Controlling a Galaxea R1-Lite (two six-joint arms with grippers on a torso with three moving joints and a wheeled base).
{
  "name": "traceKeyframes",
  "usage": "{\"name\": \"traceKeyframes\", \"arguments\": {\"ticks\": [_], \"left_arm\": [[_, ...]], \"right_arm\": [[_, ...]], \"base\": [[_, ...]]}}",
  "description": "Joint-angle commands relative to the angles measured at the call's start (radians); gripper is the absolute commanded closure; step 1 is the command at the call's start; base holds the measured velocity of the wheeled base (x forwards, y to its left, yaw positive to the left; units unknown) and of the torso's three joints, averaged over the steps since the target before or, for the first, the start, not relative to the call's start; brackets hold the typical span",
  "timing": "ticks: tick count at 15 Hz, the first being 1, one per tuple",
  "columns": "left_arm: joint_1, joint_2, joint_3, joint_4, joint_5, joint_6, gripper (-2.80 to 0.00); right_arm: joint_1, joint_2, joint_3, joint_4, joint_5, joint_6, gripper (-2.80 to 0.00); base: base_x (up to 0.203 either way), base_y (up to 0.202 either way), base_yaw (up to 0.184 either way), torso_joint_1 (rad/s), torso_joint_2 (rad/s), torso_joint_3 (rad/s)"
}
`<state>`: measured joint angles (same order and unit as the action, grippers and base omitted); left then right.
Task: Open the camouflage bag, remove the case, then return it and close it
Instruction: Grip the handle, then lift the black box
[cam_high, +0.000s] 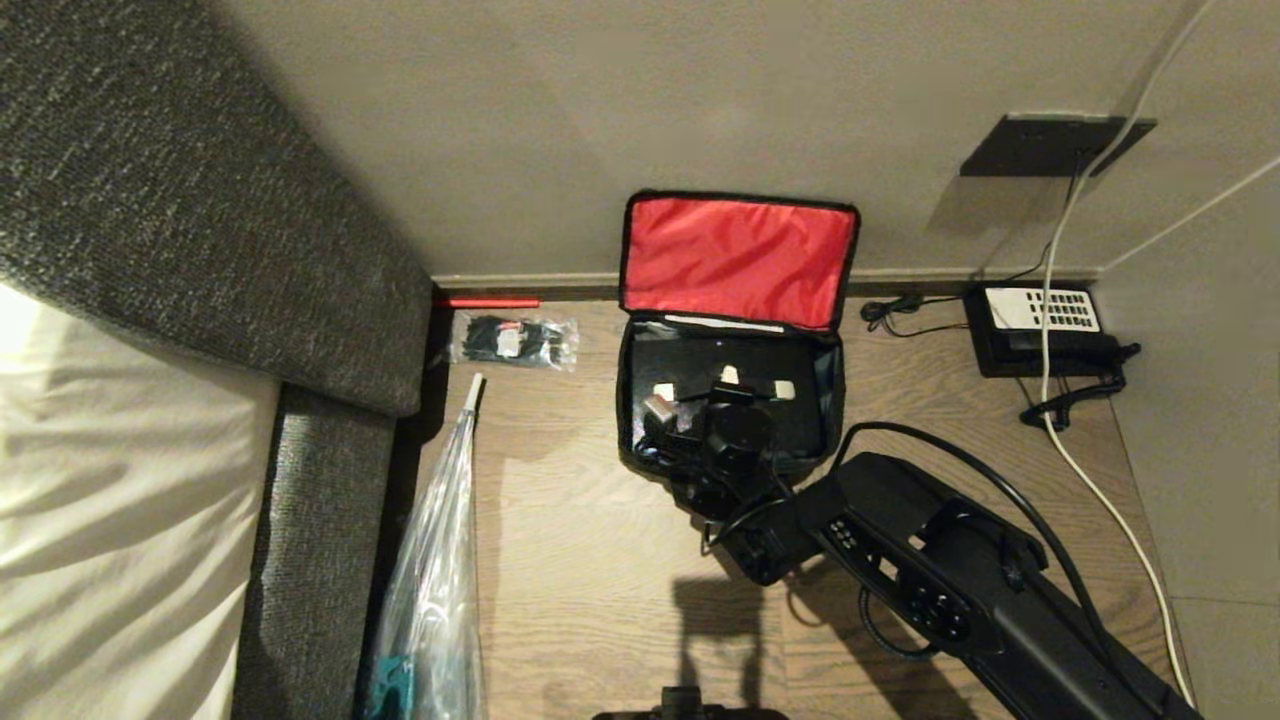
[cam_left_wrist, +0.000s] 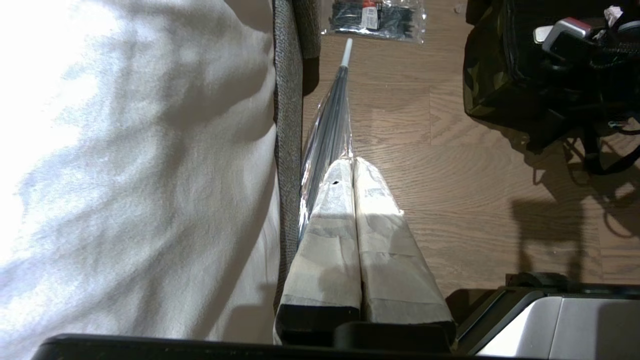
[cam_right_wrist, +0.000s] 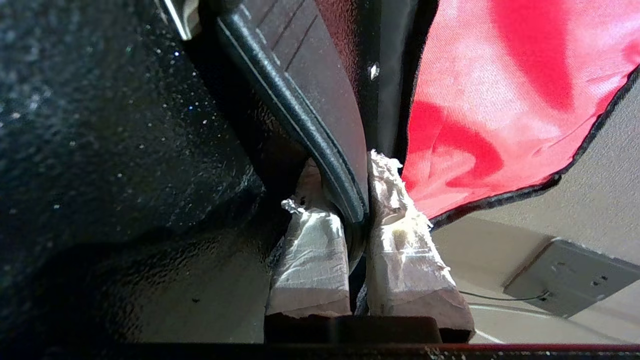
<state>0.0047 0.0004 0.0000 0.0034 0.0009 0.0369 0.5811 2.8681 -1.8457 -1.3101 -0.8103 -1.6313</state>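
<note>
The camouflage bag (cam_high: 730, 330) lies open on the floor by the wall, the case (cam_high: 735, 385) inside. The right gripper (cam_right_wrist: 357, 210) pinches its handle (cam_right_wrist: 300, 120); lifting it out likely comes next.

No text, label or number is legible anywhere.

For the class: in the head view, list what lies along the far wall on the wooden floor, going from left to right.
Grey upholstered headboard → clear packet of black cable ties → open camouflage bag with the case inside → black desk telephone.
</note>
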Motion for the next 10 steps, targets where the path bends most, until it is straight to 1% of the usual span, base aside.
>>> {"name": "traceKeyframes", "arguments": {"ticks": [1,5,7,10], "left_arm": [[0.0,-0.001,0.002,0.0,0.001,0.0,0.0],[0.0,-0.002,0.002,0.0,0.001,0.0,0.0],[0.0,-0.001,0.002,0.0,0.001,0.0,0.0],[0.0,-0.002,0.002,0.0,0.001,0.0,0.0]], "right_arm": [[0.002,-0.005,0.0,-0.012,-0.004,-0.005,0.0],[0.017,-0.022,0.014,-0.037,-0.013,0.025,0.0],[0.025,-0.045,0.026,-0.053,-0.04,0.029,0.0],[0.054,-0.187,0.047,-0.036,-0.056,0.017,0.0]], "base": [[0.0,0.0,0.0,0.0,0.0,0.0],[0.0,0.0,0.0,0.0,0.0,0.0],[0.0,0.0,0.0,0.0,0.0,0.0],[0.0,0.0,0.0,0.0,0.0,0.0]]}}
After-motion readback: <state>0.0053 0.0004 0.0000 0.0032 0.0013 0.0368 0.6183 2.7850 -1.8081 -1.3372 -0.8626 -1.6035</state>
